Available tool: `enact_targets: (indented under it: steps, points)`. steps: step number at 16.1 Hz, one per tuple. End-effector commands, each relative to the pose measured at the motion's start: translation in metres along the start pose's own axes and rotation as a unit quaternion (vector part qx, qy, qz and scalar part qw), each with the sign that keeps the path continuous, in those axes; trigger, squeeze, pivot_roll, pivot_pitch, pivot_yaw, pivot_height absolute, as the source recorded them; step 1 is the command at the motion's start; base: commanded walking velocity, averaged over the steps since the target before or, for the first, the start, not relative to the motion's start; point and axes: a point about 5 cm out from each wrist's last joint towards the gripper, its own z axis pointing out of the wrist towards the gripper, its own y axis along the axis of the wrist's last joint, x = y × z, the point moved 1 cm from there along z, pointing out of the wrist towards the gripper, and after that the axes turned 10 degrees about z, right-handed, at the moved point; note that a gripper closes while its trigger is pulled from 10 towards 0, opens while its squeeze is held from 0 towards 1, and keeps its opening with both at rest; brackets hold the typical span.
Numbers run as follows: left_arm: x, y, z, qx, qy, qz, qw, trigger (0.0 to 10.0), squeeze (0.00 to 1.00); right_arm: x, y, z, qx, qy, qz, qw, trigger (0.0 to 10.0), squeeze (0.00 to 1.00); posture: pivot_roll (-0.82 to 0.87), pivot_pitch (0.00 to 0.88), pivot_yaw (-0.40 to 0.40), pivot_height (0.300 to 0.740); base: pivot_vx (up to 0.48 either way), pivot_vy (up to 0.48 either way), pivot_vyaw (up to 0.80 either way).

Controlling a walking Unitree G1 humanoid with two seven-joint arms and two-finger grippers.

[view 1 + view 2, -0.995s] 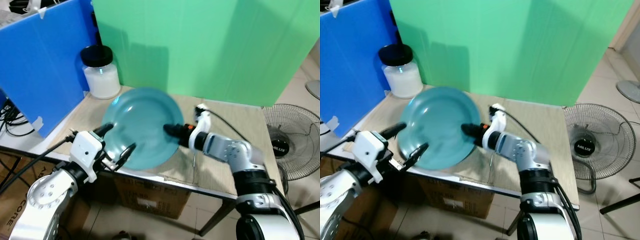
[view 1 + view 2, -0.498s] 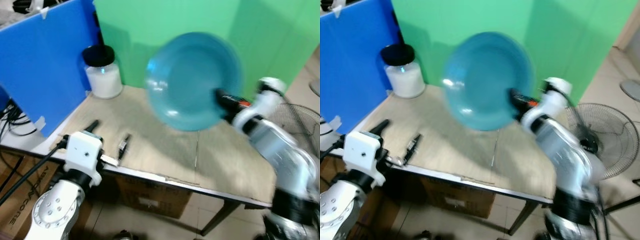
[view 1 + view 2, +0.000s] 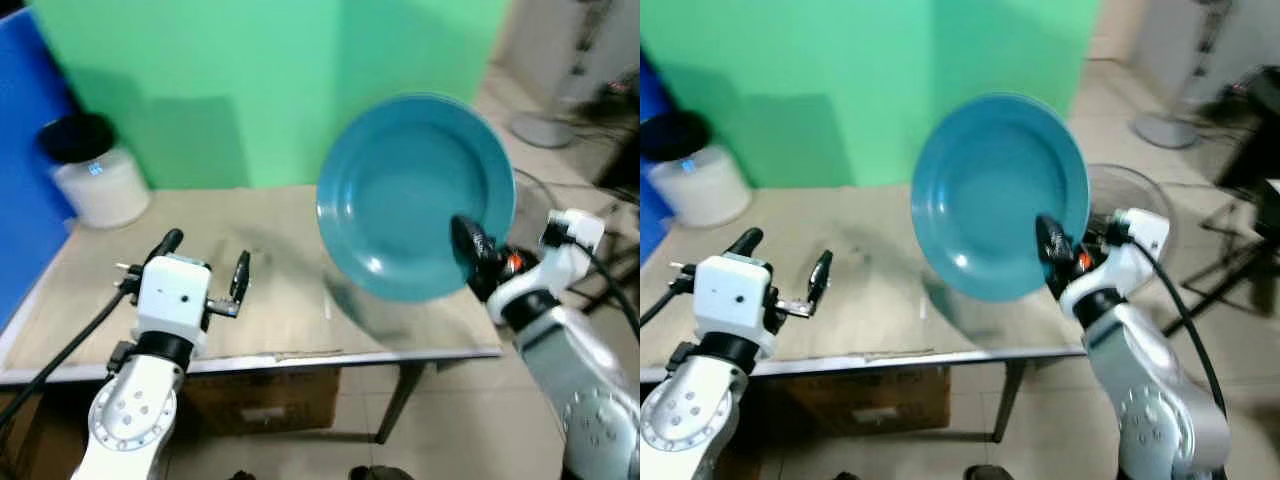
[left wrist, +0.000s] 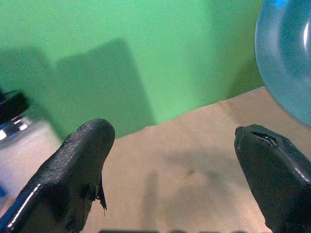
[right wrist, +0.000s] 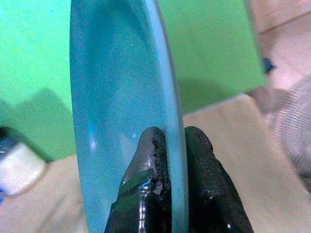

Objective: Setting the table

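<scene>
Teal plate [image 5: 121, 111] between right fingers [image 5: 201, 170]

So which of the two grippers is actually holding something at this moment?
The right gripper: its black fingers pinch the rim of the teal plate, held up on edge above the table. The left gripper hovers open over the table, holding nothing.

A teal plate [image 3: 415, 195] is seen against a green backdrop [image 3: 250, 70]. The table [image 3: 270, 300] is beige. A white-filled jar [image 3: 95, 180] carries a black lid. Gripper fingers [image 4: 80, 170] are black; the arms are silver.
</scene>
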Motion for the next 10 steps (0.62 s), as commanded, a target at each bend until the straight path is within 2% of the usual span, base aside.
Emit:
enact_targets:
  steps: [1, 3, 6, 10]
  points:
    - [-0.001, -0.004, 0.001, 0.005, 0.001, 0.011, 1.000, 10.0, 0.00, 0.008, 0.004, -0.003, -0.015, 0.016, -0.016, 1.000, 10.0, 0.00, -0.10, 0.000, 0.058, 0.740, 0.000, 0.000, -0.80]
    - [-0.002, -0.003, 0.001, 0.002, 0.000, 0.009, 1.000, 10.0, 0.00, 0.009, 0.004, -0.007, -0.021, 0.020, -0.011, 1.000, 10.0, 0.00, -0.10, 0.000, 0.058, 0.740, 0.000, 0.000, -0.79]
    - [-0.006, -0.002, -0.002, 0.012, -0.003, -0.017, 1.000, 10.0, 0.00, 0.008, 0.003, -0.012, -0.026, 0.016, -0.012, 0.999, 10.0, 0.00, -0.10, 0.000, 0.060, 0.740, 0.000, 0.000, -0.79]
    - [-0.002, -0.007, -0.004, 0.031, 0.014, -0.032, 0.999, 10.0, 0.00, 0.012, 0.004, 0.000, -0.029, 0.013, -0.043, 0.999, 10.0, 0.00, -0.09, 0.000, 0.050, 0.740, 0.000, 0.000, -0.79]
